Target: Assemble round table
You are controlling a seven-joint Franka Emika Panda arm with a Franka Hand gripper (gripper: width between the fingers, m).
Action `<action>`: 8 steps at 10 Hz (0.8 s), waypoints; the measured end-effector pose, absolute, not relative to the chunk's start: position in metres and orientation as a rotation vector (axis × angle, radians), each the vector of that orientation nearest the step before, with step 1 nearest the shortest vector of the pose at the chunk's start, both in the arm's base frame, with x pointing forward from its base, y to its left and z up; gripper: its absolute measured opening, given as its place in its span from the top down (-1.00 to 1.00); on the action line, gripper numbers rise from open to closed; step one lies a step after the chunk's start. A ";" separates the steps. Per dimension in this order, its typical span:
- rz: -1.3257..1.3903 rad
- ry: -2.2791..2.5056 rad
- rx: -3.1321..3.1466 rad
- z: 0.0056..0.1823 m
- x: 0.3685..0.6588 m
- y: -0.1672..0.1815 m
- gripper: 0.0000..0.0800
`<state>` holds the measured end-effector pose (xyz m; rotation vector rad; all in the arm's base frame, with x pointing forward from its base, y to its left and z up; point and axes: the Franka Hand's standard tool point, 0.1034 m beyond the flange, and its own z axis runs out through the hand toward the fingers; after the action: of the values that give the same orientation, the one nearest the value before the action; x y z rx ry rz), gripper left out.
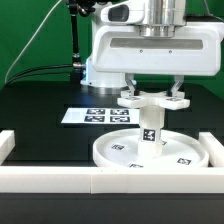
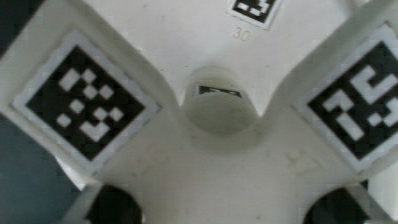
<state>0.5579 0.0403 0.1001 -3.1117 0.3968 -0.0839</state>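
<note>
Gripper [image 1: 151, 93] jaws clamped on cross-shaped base [image 1: 152, 99], held level between the fingers. Leg [image 1: 150, 128] hangs directly below the jaws, upright, its foot at the centre of round disc [image 1: 150, 149]. Marker board [image 1: 104, 116] lies behind the disc.

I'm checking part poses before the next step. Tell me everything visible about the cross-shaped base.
The cross-shaped base is white, plastic-looking, with flat arms carrying black-and-white square tags. It sits level on top of the upright leg, which stands on the round disc. The gripper is directly above it; the fingers grip it.
</note>
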 end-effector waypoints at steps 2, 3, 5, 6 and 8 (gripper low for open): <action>-0.083 0.517 -3.092 0.100 0.558 0.040 -0.11; -0.081 0.680 -3.050 0.100 0.558 0.040 -0.11; -0.066 1.111 -2.893 0.100 0.557 0.039 -0.11; -0.058 1.276 -2.813 0.100 0.557 0.039 -0.11; -0.043 1.576 -2.643 0.100 0.557 0.040 -0.11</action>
<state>0.5574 0.0396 0.0999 -2.6431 1.5759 -0.0426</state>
